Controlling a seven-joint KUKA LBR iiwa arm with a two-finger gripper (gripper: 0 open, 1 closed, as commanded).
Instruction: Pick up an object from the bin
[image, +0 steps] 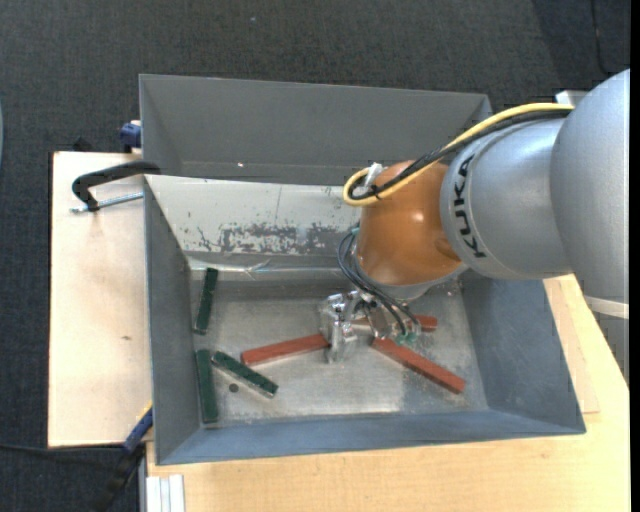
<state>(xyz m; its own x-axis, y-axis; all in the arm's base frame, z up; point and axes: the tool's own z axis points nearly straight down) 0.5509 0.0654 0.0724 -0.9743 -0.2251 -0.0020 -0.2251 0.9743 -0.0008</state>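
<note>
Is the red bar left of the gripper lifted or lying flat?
Flat: the red bar lies along the bin floor, its right end at the gripper.

A robotics lab, by the KUKA arm (520, 200) reaching into a scuffed grey metal bin (300, 130).

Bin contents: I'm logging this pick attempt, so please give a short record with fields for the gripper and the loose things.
bin: grey metal, a few sticks on its floor
gripper: low, mid-floor
red stick A: flat, its right end at the gripper
red stick B: flat, right of the gripper, slanting
green stick A: along the left wall
green stick B: near-left corner
green stick C: beside B, slanting
</note>
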